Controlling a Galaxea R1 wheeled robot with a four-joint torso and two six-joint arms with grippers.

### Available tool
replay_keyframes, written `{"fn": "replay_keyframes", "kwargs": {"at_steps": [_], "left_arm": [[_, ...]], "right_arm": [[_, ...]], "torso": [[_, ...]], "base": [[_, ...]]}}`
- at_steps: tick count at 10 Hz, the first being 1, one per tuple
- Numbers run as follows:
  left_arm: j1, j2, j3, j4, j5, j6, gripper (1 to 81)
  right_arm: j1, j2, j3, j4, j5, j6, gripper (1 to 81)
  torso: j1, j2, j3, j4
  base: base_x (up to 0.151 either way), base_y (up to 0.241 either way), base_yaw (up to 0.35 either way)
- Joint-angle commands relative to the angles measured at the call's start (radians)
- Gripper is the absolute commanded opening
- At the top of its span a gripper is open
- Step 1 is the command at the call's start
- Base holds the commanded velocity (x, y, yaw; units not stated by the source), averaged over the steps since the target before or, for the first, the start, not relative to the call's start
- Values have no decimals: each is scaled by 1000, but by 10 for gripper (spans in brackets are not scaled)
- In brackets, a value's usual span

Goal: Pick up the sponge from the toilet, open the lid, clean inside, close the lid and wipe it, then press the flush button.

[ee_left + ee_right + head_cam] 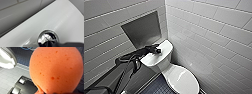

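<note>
Sponge: the sponge [56, 70] is orange with small darker pores and sits very close in the right wrist view. It is in the air, with the floor [23, 56] behind it and nothing under it.
Right hand: it is clenched on the sponge. The hand itself is hidden behind the sponge, so the exact grip cannot be seen.
Flush button: the flush button [48, 38] is round, shiny and chrome, with a bright ring around it. It is set in the white top of the tank [60, 18]. A dark part of the robot lies over its edge in the left wrist view.
Left hand: the left hand [156, 50] is dark and rests over the middle of the tank top, at the place of the button. One cannot tell if it is released or clenched.
Left arm: the left arm [127, 66] comes in from the lower left of the head view and reaches up to the tank.
Toilet: the toilet [182, 77] is white and stands in the corner of the room. Its lid is down.
Walls: the tiled walls [214, 27] are light grey, with long tiles. One wall has a grey niche [142, 31] just above the tank.
Floor: it has small dark blue tiles.
Paper holder: a recessed holder [26, 88] with two paper rolls [22, 81] is set in a tiled surface, near the sponge in the right wrist view.
</note>
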Motion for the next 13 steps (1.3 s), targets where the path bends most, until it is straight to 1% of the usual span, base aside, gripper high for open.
{"fn": "replay_keyframes", "kwargs": {"at_steps": [1,2,3,4,5,6,7,8,9,10,11,12,13], "left_arm": [[-143,0,3,3,71,4,10],[-160,-3,3,-3,74,4,10],[-199,-9,15,-9,113,4,10],[-245,-14,30,-11,172,2,10],[-281,-26,56,-34,215,2,10],[-295,-51,93,-72,226,2,10],[-301,-99,175,-113,226,2,10],[-304,-160,286,-135,226,2,10],[-301,-251,459,-138,226,2,10],[-292,-330,604,-137,226,4,10],[-272,-458,824,-132,226,4,10],[-243,-577,1001,-127,226,2,10],[-215,-651,1107,-120,226,2,10]], "right_arm": [[-50,18,20,-21,-19,-3,10],[-50,18,20,-21,-19,-3,10],[-50,18,20,-21,-19,-3,10],[-49,18,20,-21,-19,-3,10],[-49,18,20,-22,-19,-3,10],[-49,19,20,-22,-19,-3,10],[-50,18,22,-21,-19,-3,10],[-50,15,20,-21,-19,-3,10],[-50,8,17,-16,-19,-3,10],[-47,1,17,-14,-19,-3,10],[-40,-15,16,-11,-19,-2,10],[-32,-28,19,-11,-19,-3,10],[-24,-45,20,-11,-19,-3,10]], "torso": [[0,0,0,0],[0,0,0,0],[0,0,0,0],[0,0,0,0],[0,0,0,0],[0,0,0,0],[0,0,0,0],[0,0,0,0],[0,0,0,0],[0,0,0,0],[0,0,0,0],[0,0,0,0],[0,0,0,0]], "base": [[0,0,0],[0,0,0],[0,0,0],[0,0,0],[0,0,0],[0,0,0],[0,0,0],[0,0,0],[0,0,0],[0,0,0],[0,0,0],[0,0,0],[0,0,0]]}}
